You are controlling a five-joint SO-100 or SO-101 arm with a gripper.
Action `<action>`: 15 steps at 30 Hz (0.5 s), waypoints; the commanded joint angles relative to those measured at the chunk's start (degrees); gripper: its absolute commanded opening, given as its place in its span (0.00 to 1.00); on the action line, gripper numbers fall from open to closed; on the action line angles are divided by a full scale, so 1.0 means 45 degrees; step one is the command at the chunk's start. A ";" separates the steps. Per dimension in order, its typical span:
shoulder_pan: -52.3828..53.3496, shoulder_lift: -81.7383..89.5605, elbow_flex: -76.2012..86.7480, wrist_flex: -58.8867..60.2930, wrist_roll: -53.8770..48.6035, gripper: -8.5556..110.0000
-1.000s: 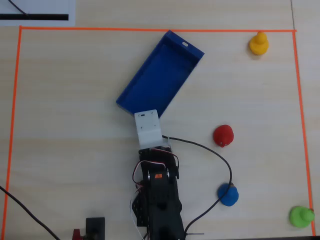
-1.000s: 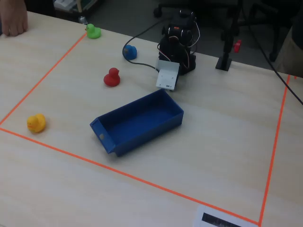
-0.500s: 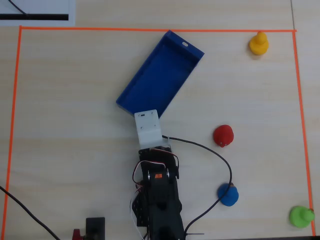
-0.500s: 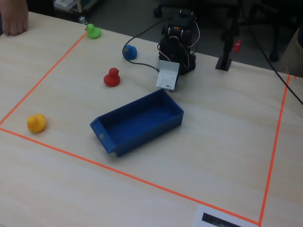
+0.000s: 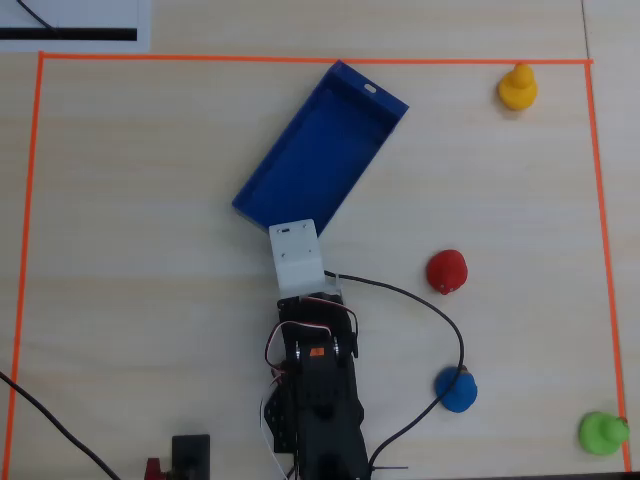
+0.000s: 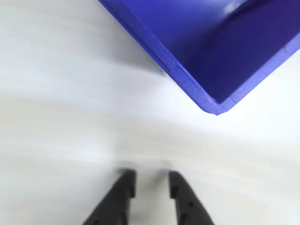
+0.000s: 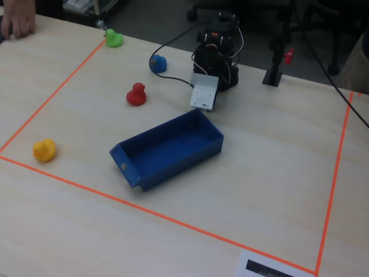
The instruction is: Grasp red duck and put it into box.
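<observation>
Pincer (image 6: 151,182) slightly parted, empty | red duck (image 5: 446,271) on table | box (image 5: 320,150) empty

The pale wooden desk (image 5: 150,250) carried a rectangle of orange tape (image 5: 300,60). Inside it lay the blue box (image 5: 320,145), set at a slant, the red duck (image 5: 446,271) well to its right in the overhead view, a blue toy (image 5: 456,390), a yellow toy (image 5: 517,87) and a green toy (image 5: 602,432) near the corners. A black cable (image 5: 440,320) curled between the red and blue ones.
</observation>
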 commanded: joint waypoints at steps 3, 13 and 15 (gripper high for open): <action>0.0117 0.0000 0.0020 0.0391 0.0176 0.13; 0.0215 0.0000 0.0000 0.0195 0.0117 0.07; 0.0488 -0.0215 -0.0430 -0.0059 0.0117 0.07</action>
